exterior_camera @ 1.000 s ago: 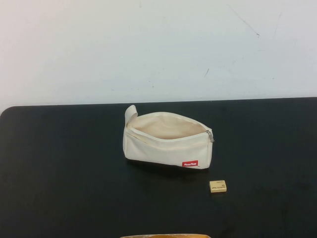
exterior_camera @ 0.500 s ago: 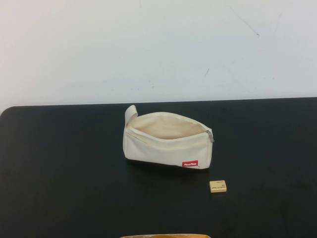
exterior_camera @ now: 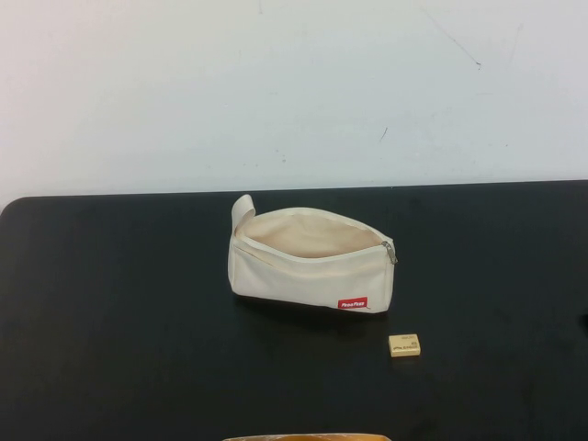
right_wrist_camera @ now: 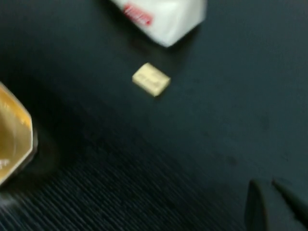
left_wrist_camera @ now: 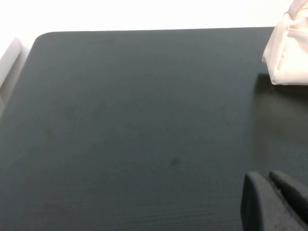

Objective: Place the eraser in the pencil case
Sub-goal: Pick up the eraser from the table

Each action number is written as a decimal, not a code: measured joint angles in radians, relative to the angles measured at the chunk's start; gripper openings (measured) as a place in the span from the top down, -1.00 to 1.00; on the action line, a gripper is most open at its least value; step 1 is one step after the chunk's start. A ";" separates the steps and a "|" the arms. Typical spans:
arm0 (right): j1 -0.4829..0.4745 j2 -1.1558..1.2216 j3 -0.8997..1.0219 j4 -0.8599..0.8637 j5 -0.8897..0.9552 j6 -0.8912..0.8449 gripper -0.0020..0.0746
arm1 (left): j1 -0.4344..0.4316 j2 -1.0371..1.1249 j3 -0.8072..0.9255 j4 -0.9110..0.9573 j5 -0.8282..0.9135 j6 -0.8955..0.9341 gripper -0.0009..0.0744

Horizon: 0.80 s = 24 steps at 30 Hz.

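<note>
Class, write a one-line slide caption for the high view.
Open pencil case on black table, eraser lying apart; neither gripper visible.

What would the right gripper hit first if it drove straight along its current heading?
Probably the bare black table. In the right wrist view the right gripper looks down at open tabletop, with the eraser and pencil case off to one side. Depth is unclear.

Setting: a bare test bench, lab-like, where I work.
Work surface: my black table [exterior_camera: 119,312] with rounded corners, matte and plain.
Backdrop: a plain white wall [exterior_camera: 294,83] behind it, scuffed with a few dark marks.
Props: only a staged pencil case [exterior_camera: 308,262] and eraser [exterior_camera: 404,345], no household clutter.
Fixture: a yellowish object [right_wrist_camera: 12,139] at my near edge, kind unclear.
</note>
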 joint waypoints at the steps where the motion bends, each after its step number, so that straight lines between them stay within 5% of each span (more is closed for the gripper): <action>1: 0.023 0.039 -0.002 0.008 -0.019 -0.034 0.95 | 0.000 0.000 0.000 0.000 0.000 0.000 0.98; 7: 0.192 0.263 -0.024 0.022 -0.158 -0.191 0.74 | 0.000 0.000 0.000 0.000 0.000 0.000 0.98; 12: 0.303 0.451 -0.095 0.020 -0.217 -0.252 -0.08 | 0.000 0.000 0.000 0.000 0.000 0.000 0.98; 15: 0.332 0.538 -0.142 0.016 -0.252 -0.311 -0.38 | 0.000 0.000 0.000 0.000 0.000 0.000 0.98; 24: 0.347 0.750 -0.259 0.036 -0.341 -0.405 -0.51 | 0.000 0.000 0.000 0.000 0.000 0.000 0.98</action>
